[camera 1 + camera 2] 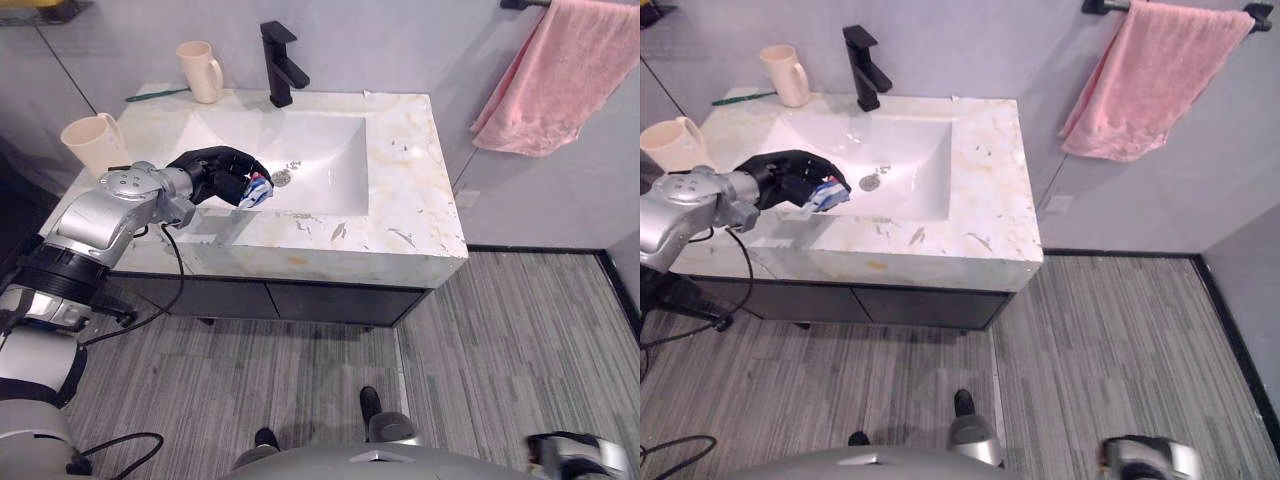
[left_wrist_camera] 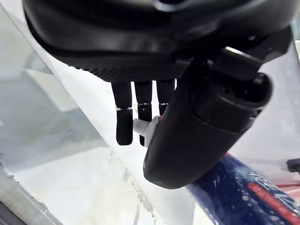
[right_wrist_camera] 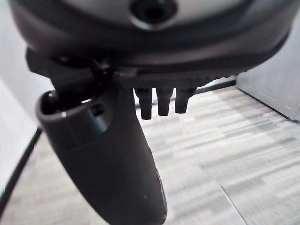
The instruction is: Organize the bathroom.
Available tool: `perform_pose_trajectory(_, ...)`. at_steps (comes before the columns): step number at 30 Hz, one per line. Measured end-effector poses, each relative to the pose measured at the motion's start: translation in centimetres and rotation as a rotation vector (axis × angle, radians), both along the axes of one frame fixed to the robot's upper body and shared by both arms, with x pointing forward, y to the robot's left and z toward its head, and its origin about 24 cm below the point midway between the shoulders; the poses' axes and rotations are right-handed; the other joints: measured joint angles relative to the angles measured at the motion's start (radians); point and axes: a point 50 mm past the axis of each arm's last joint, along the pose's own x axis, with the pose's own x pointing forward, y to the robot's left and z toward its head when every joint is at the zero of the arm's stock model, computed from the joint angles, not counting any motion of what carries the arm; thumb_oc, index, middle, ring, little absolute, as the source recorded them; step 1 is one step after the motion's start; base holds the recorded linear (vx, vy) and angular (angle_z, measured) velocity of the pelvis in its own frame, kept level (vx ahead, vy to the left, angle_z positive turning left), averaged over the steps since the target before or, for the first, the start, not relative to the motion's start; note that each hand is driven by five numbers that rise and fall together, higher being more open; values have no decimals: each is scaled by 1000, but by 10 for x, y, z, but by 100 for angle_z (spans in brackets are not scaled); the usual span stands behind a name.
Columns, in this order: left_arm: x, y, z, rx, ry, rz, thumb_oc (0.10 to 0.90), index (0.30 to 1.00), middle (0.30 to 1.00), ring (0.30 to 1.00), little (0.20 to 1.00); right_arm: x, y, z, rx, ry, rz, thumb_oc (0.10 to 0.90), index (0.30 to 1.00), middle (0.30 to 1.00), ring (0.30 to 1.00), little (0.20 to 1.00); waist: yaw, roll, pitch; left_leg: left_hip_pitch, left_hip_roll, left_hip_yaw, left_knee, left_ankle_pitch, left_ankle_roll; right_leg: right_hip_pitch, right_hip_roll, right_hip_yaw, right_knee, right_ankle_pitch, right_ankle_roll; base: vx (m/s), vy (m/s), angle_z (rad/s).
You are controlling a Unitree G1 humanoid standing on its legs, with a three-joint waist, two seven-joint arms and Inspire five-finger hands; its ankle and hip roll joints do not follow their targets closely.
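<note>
The left hand [image 1: 215,172] sits left of the middle of the frame, at the left edge of the white sink [image 1: 310,165]. Its dark fingers are curled round a blue, white and red tube [image 1: 257,190], and the tube sticks out of the hand toward the sink's drain [image 1: 282,178]. In the left wrist view the thumb lies over the blue tube [image 2: 243,197], and a white cap shows between the fingers.

The sink is set in a pale marble desk [image 1: 420,200] that fills the upper middle of the frame. A black tap [image 1: 280,62] stands at the back of the sink, near the top middle. A cream cup [image 1: 200,70] stands just left of the tap, and a green toothbrush [image 1: 157,95] lies flat on the desk to the left of that cup. A second cream cup [image 1: 92,142] stands at the left edge of the desk, just above the silver arm.

A pink towel [image 1: 550,80] hangs from a dark bar on the wall in the upper right of the frame.

The right hand [image 3: 117,164] shows in the right wrist view above a grey striped floor [image 3: 243,154]. Its fingers hang loose and hold nothing.
</note>
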Motion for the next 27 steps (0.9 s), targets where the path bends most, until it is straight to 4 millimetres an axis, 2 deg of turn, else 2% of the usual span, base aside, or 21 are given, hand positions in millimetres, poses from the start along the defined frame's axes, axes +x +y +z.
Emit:
perform_pose_trajectory(1,-1,-3,2,-23,-13,6,400,300,300,300,300,-6,-22,20,-111,-29,-30,800,900,900,900,900,5,-6,-9,0,0,-2,0,0,0,1,1,-2,0,0,0,8,-35,6)
perform_pose_trajectory(3,-1,-5,3,-44,-9,17,400,300,300,300,300,-2,-38,41,-198,-120,-57,800,900,900,900,900,4,-15,-20,-1,0,-2,-1,0,0,1,3,-2,0,0,0,0,0,0)
perform_pose_trajectory(4,-2,-6,4,-48,-4,20,400,300,300,300,300,5,-50,62,-285,-187,-48,800,900,900,900,900,-1,-26,-33,-1,1,-1,-2,0,0,0,4,-2,0,-1,-2,0,0,0)
perform_pose_trajectory(6,-2,-7,4,-48,-5,28,400,300,300,300,300,12,-57,83,-381,-271,-13,800,900,900,900,900,-8,-31,-45,-3,1,1,-2,1,0,-3,3,2,0,-1,-2,2,-6,-6)
perform_pose_trajectory(8,-6,-2,1,-78,-5,46,400,300,300,300,300,36,-60,119,-479,-416,37,800,900,900,900,900,-24,-33,-55,0,3,6,-2,-2,-3,-3,5,8,0,-1,-2,-1,5,-9)
perform_pose_trajectory(9,-8,1,-3,-81,6,58,400,300,300,300,300,45,-59,142,-535,-507,70,800,900,900,900,900,-33,-26,-65,-2,3,8,-2,-3,-2,-7,5,11,0,-2,-2,16,27,-12)
perform_pose_trajectory(10,-11,7,-9,-99,25,79,400,300,300,300,300,58,-52,172,-615,-610,143,800,900,900,900,900,-41,-14,-72,2,3,14,-2,-4,-3,-8,5,17,0,-1,-2,-21,11,-14)
perform_pose_trajectory(11,-12,9,-14,-113,37,91,400,300,300,300,300,66,-44,192,-671,-673,207,800,900,900,900,900,-43,-5,-81,2,1,19,-2,-6,-2,-13,6,24,0,-1,-2,-4,24,-17)
perform_pose_trajectory(12,-14,13,-19,-129,51,105,400,300,300,300,300,76,-32,214,-735,-743,295,800,900,900,900,900,-47,4,-86,4,3,23,-2,-7,-2,-14,7,26,0,-1,-2,-30,29,-14)
perform_pose_trajectory(13,-15,14,-25,-142,75,112,400,300,300,300,300,96,-5,245,-831,-855,492,800,900,900,900,900,-55,8,-93,6,2,25,-2,-7,-2,-14,12,28,0,2,-5,-12,35,-8)
perform_pose_trajectory(16,-15,11,-28,-158,96,83,400,300,300,300,300,119,25,267,-804,-958,733,800,900,900,900,900,-54,3,-97,5,2,31,-3,-5,-1,-16,12,31,0,3,-6,3,17,-1)
perform_pose_trajectory(19,-13,14,-33,-194,115,99,400,300,300,300,300,142,59,274,-671,-1063,962,800,900,900,900,900,-49,9,-100,7,-1,44,-3,-6,0,-22,11,45,0,5,-3,-17,17,-10)
perform_pose_trajectory(22,-16,16,-40,-252,121,115,400,300,300,300,300,158,83,267,-473,-1123,1140,800,900,900,900,900,-40,14,-103,-1,0,46,-3,-6,0,-30,12,47,0,6,-4,-2,3,-3)
perform_pose_trajectory(27,-29,9,-71,-409,194,137,400,300,300,300,300,170,113,243,-100,-1107,1371,800,900,900,900,900,-23,22,-108,-5,0,41,-2,-6,1,-32,12,44,0,6,-4,3,1,2)
